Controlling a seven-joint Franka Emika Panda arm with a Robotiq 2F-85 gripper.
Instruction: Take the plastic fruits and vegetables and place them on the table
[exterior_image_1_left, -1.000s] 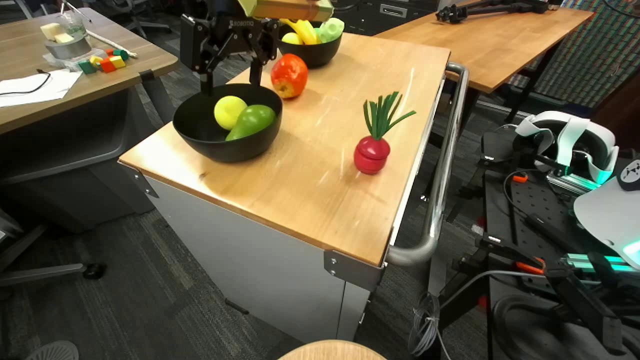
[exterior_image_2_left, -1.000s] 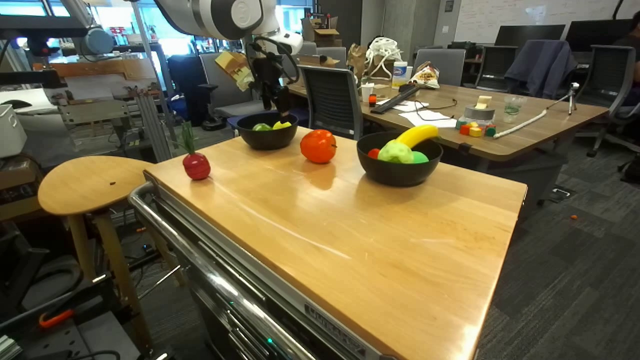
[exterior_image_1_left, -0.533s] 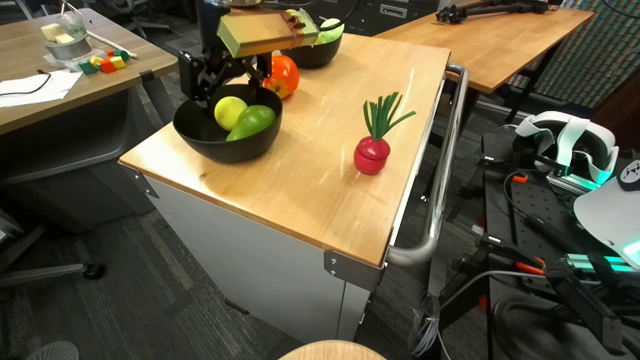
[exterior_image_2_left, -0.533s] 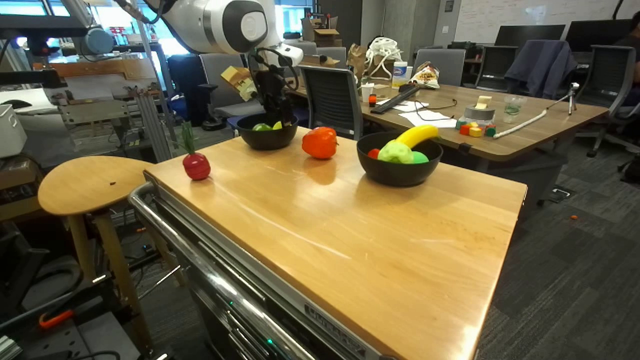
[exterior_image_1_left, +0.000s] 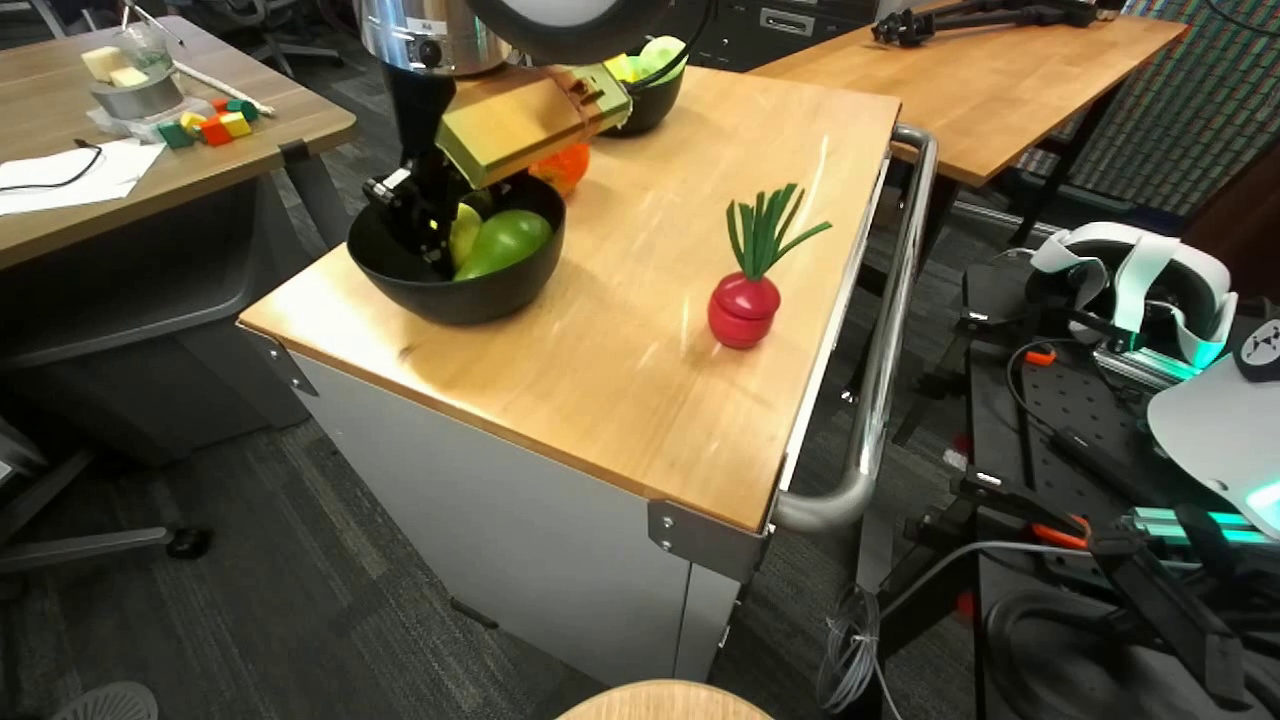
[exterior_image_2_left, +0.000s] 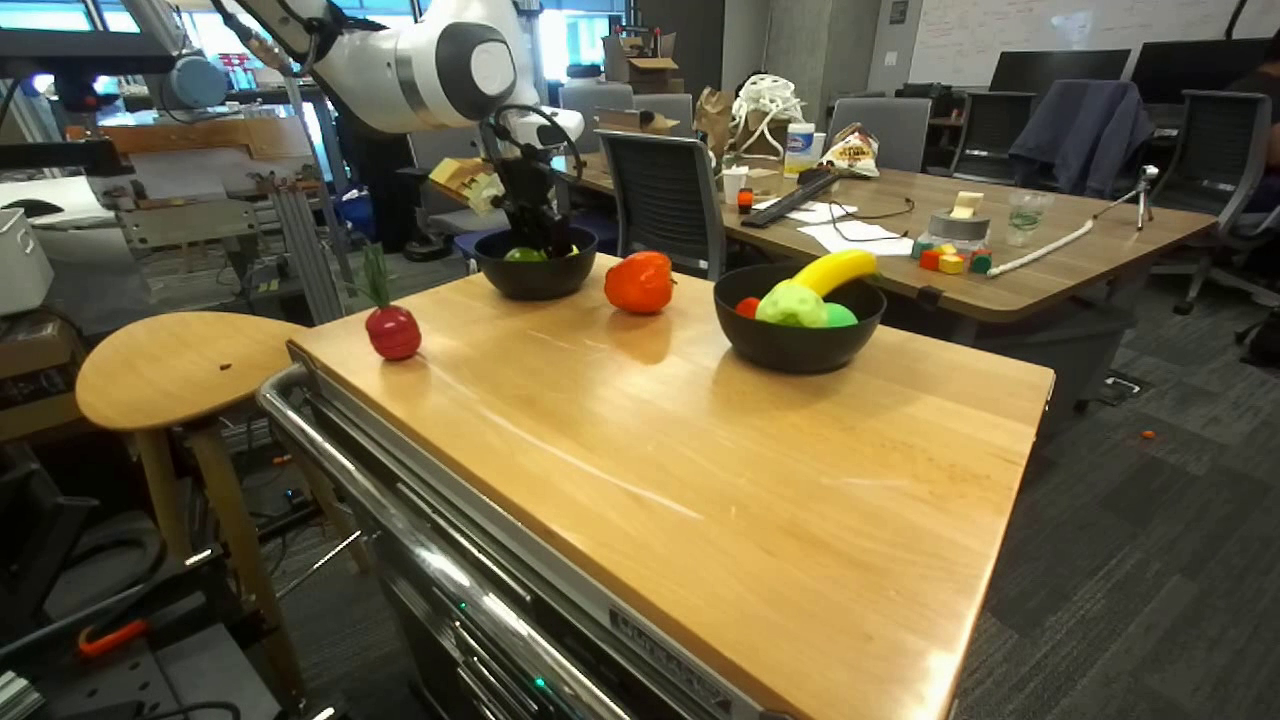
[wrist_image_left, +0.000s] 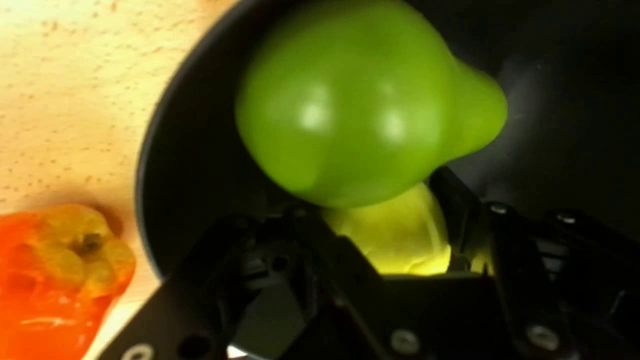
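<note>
Across the middle of both exterior views, the table (exterior_image_2_left: 730, 470): light wood top, grey base, metal rail (exterior_image_1_left: 890, 330) down one side. A desk (exterior_image_2_left: 1100, 250) runs near the opposite side. White arm (exterior_image_2_left: 430, 75) reaches in over the table. Round wooden stool (exterior_image_2_left: 180, 365) near one corner.

Two black bowls along the edge that faces the desk: bowl (exterior_image_1_left: 455, 300) under the arm, second bowl (exterior_image_2_left: 795, 350) well apart from it. Tool (wrist_image_left: 380, 215) down inside the bowl, jaws part-way apart, one finger each side of the yellow fruit (wrist_image_left: 405, 235); cannot tell whether they grip it. Yellow box (exterior_image_1_left: 520, 120) above, at the arm's wrist.

Radish (exterior_image_1_left: 743, 310): upright on the table, leaves up, near the rail, well apart from either bowl. Red-orange fruit (exterior_image_2_left: 640, 282): on the table, between the bowls; wrist view shows a narrow strip of wood between it and the bowl's rim. Green fruit (wrist_image_left: 345, 105): in the bowl, just beside the yellow fruit and partly over it in the wrist view. Banana (exterior_image_2_left: 837, 271): in the second bowl, on top, one end up past the rim. Also in there, a pale green piece (exterior_image_2_left: 792, 304), a green piece (exterior_image_2_left: 838, 315) and a red piece (exterior_image_2_left: 747, 307). Yellow fruit: in the bowl, partly hidden. Coloured blocks (exterior_image_2_left: 945, 262) on the desk.
</note>
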